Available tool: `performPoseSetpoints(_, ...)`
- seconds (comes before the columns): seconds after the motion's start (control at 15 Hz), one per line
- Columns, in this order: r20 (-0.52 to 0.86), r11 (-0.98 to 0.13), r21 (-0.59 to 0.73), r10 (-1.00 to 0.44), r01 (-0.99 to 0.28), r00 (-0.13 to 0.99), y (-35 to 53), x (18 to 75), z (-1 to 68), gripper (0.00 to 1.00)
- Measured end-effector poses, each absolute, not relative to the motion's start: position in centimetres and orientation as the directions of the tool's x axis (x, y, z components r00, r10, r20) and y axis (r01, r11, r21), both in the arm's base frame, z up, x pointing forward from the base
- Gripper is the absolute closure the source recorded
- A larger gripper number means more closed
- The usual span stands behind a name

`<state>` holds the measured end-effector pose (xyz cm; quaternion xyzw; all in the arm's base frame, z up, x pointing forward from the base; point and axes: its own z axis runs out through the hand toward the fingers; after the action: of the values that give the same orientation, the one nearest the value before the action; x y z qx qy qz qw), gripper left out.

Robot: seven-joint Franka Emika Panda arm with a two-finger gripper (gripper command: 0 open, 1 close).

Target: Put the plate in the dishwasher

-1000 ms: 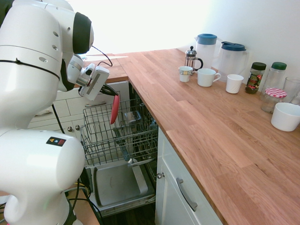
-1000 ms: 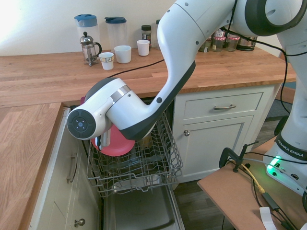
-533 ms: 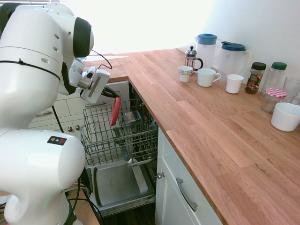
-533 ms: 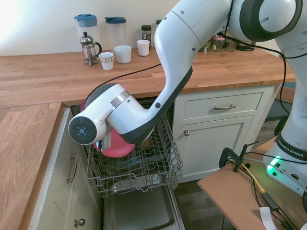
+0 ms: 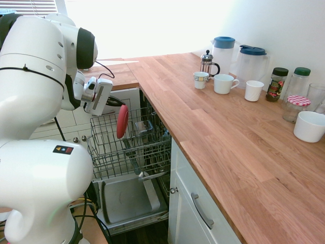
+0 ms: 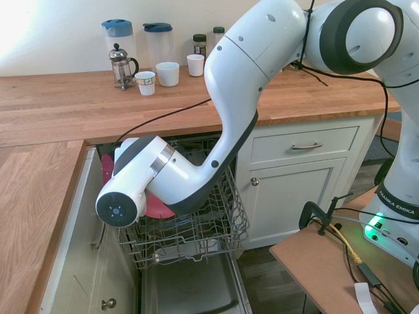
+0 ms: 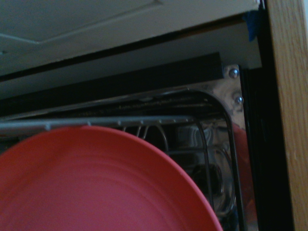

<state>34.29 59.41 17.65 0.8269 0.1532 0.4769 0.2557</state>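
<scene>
In the first exterior view the gripper (image 5: 118, 103) is clamped on the top edge of the plate (image 5: 122, 122), which hangs on edge, almost upright, seen nearly side-on as a thin coral-red sliver. It sits over the pulled-out wire rack (image 5: 133, 147) of the dishwasher (image 5: 129, 195), near the rack's far-left part; whether its lower edge touches the wires cannot be told. The grey door panel lies open below the rack. On the counter (image 5: 218, 132) stand two jugs with blue lids (image 5: 224, 53) (image 5: 251, 62), one French press (image 5: 207, 63), three white mugs (image 5: 201, 80) (image 5: 224, 84) (image 5: 254, 90), two dark-lidded jars (image 5: 276, 84) (image 5: 299, 80), one jar with a checked lid (image 5: 296, 107) and one white bowl (image 5: 310, 126).

In the second exterior view the arm's thick forearm covers most of the plate (image 6: 157, 208); only pink parts show on both sides of the wrist, one up by the counter edge, above the rack. The fingers are hidden here. The same two jugs, press and three mugs stand at the back of the counter (image 6: 65, 104), and one drawer (image 6: 304, 145) sits right of the dishwasher.

In the wrist view the plate (image 7: 96, 183) fills the lower half: smooth, round, coral-red, with faint concentric rings and a shallow rim. Behind it show rack wires (image 7: 202, 139) and the dark dishwasher opening, with two screws at its frame.
</scene>
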Motion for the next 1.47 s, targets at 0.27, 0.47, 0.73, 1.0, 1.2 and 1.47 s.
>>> performPoseSetpoints(0.27, 0.713, -0.816, 0.572, 0.546, 0.085, 0.440, 60.1, 34.0, 16.6, 1.00)
performPoseSetpoints(0.47, 0.707, -0.812, 0.558, 0.574, 0.173, 0.413, 60.6, 33.7, 15.2, 1.00)
performPoseSetpoints(0.73, 0.695, -0.809, 0.557, 0.579, 0.190, 0.428, 60.1, 33.5, 13.1, 0.00)
performPoseSetpoints(1.0, 0.694, -0.810, 0.550, 0.580, 0.205, 0.427, 60.4, 33.0, 13.0, 0.00)
performPoseSetpoints(1.2, 0.694, -0.810, 0.541, 0.582, 0.227, 0.424, 60.7, 32.6, 13.0, 0.00)
performPoseSetpoints(1.47, 0.701, -0.815, 0.533, 0.575, 0.227, 0.422, 61.0, 32.5, 13.7, 0.00)
